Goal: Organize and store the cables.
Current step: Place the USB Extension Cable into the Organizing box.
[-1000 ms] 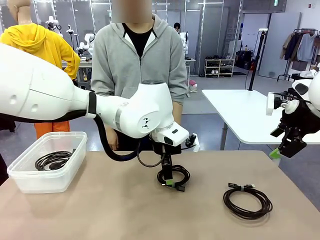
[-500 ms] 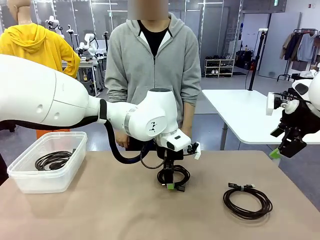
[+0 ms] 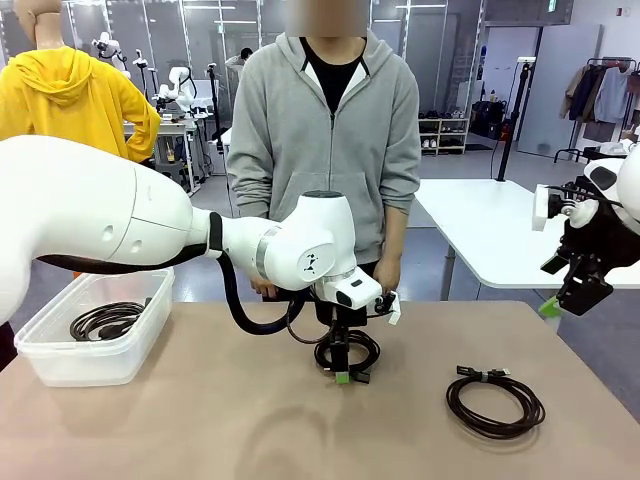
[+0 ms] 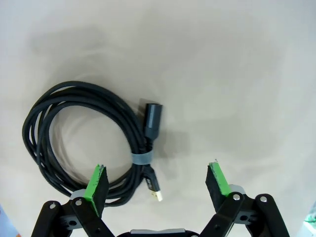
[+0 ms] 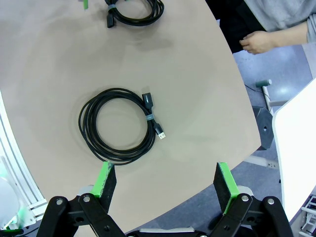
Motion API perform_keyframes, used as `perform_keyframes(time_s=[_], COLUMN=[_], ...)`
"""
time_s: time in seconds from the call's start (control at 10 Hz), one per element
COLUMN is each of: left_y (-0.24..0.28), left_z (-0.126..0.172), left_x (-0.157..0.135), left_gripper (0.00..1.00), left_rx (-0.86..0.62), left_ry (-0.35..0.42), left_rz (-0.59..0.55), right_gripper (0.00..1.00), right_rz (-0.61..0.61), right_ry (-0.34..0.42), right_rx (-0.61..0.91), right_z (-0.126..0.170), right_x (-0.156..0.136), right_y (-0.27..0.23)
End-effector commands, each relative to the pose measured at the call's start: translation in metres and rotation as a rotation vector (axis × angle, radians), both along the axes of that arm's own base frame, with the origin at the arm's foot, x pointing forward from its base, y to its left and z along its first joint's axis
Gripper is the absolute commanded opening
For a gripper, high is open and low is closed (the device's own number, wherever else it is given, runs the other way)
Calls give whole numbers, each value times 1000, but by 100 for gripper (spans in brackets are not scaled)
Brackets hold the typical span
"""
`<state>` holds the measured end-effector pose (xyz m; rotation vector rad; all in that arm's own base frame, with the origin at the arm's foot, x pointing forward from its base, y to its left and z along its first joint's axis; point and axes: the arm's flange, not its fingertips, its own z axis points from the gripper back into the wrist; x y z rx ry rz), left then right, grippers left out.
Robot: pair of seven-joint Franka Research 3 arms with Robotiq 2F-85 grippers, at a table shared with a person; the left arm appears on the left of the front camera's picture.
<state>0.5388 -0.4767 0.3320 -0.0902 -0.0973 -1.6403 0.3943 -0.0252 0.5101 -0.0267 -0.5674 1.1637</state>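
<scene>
Three coiled black cables are in view. One cable point(image 3: 350, 350) lies at the table's middle, and my left gripper point(image 3: 341, 370) stands open right over its near side. In the left wrist view its tied section and plugs point(image 4: 145, 158) sit between the green pads point(image 4: 97, 183), with the coil point(image 4: 54, 123) spreading to the left. A second cable point(image 3: 495, 402) lies at the right front, also seen from the right wrist point(image 5: 121, 124). My right gripper point(image 3: 563, 300) hangs open beyond the table's right edge, high above it. A third cable point(image 3: 105, 322) rests in the clear bin point(image 3: 60, 362).
A person in a grey hoodie stands at the far edge, one hand point(image 3: 386, 276) just behind the left arm's wrist. The bin sits at the left back. A white table point(image 3: 490, 230) stands behind on the right. Bare tabletop lies between the two loose cables.
The left arm's wrist has moved down above the middle cable, jaws still wide. The person has stepped to the right. The right arm has not moved.
</scene>
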Motion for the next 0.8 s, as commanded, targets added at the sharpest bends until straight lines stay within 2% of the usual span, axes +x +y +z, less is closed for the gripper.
perform_keyframes(time_s=[0.0,0.1,0.2,0.5,0.7], left_y=[-8,-9,-9,-14,-15], left_z=[-7,-8,-10,-12,-15], left_x=[15,17,19,21,21], left_gripper=[100,100,87,0,0], left_rx=[48,42,30,4,25], left_ry=[-5,-10,1,17,28], left_rz=[43,46,63,67,66], right_gripper=[100,100,100,100,100], right_rz=[-1,-1,-1,-1,-1], right_ry=[2,2,2,2,2], right_rx=[0,0,0,0,0], right_z=[0,0,0,0,0], right_x=[1,1,1,1,1], right_y=[0,0,0,0,0])
